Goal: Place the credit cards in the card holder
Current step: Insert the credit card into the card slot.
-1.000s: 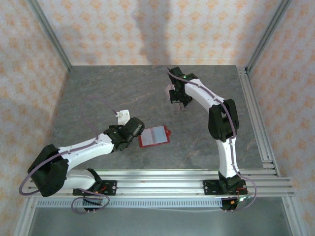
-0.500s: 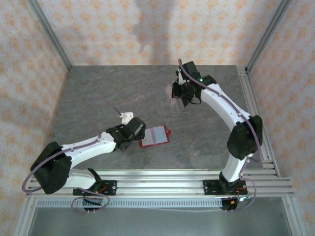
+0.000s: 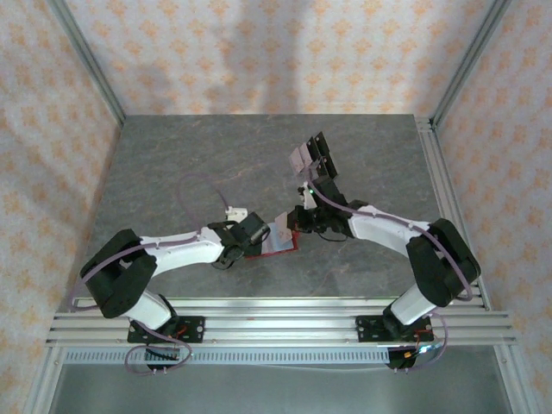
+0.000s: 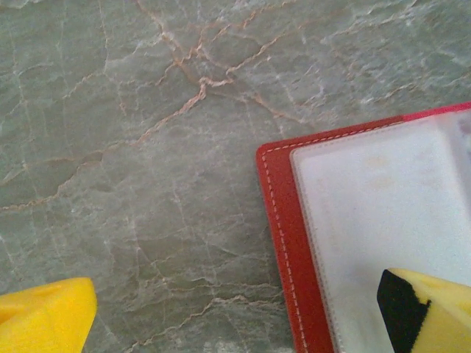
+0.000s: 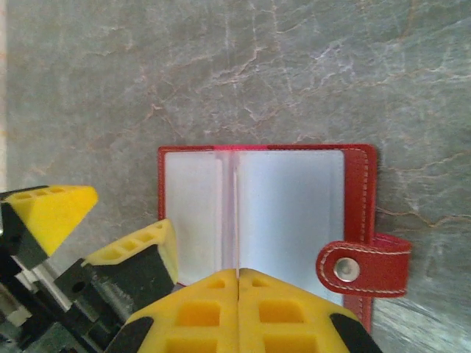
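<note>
Card holder (image 5: pixel 291 213) recorded lying open and flat on the desk (image 3: pixel 172 164), near-centre, between the two arms. Its red cover is down and its clear pockets (image 4: pixel 383 206) face up. In the right wrist view the fold (image 5: pixel 234 213) runs near–far, so the long side of the opened holder runs left–right. The clasp tab (image 5: pixel 364 265) projects from its right edge.

Left end effector (image 4: pixel 235 312): jaws set wide apart, straddling the holder's left edge. One finger (image 4: pixel 51 316) is over bare desk, the other (image 4: pixel 434 309) over the left pocket. Contact with the pocket cannot be confirmed.

Right end effector (image 5: pixel 239 287): jaws pressed together, with the tips at the holder's near edge, roughly over the fold. A pale card is seen between them.

Other credit cards (image 3: pixel 301 157): a pale patch is made out farther back on the desk, just beside a dark object (image 3: pixel 323 153). It is well apart from the holder, on its far side and slightly right, and too small for the cards to be counted.

The right arm is judged the nearer to the other cards, which lie on the far side of its end effector. Which side the pocket mouths open on cannot be told.

Surface: grey veined stone-look, flat and matte; a thin card lying on it is judged awkward to pinch. Enclosure: pale patterned walls (image 3: pixel 259 52) on three sides, aluminium rails (image 3: pixel 285 310) along the near edge.
</note>
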Robot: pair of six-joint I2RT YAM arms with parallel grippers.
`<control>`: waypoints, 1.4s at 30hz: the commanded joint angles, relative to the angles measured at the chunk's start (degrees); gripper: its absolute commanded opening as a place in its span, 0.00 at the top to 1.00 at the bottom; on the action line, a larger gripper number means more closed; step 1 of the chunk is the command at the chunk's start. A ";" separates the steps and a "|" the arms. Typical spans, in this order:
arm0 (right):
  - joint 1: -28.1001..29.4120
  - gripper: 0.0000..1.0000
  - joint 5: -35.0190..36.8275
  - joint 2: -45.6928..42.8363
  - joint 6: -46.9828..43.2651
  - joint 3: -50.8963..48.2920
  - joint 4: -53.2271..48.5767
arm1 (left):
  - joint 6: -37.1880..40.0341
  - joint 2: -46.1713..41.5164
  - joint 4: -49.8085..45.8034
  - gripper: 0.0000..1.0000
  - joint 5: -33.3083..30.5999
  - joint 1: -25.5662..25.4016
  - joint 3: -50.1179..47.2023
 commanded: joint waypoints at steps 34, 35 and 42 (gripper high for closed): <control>1.91 1.00 -4.87 8.15 4.77 -9.07 28.66 | -3.50 1.68 -3.49 0.00 -4.79 -0.27 -2.33; 1.89 1.00 -5.08 8.38 4.92 -9.16 29.03 | -3.50 1.70 -3.51 0.00 -4.76 -0.27 -2.29; 1.89 1.00 -5.69 8.83 6.42 -10.10 31.44 | -3.50 1.51 -3.61 0.00 -4.80 -0.27 -2.27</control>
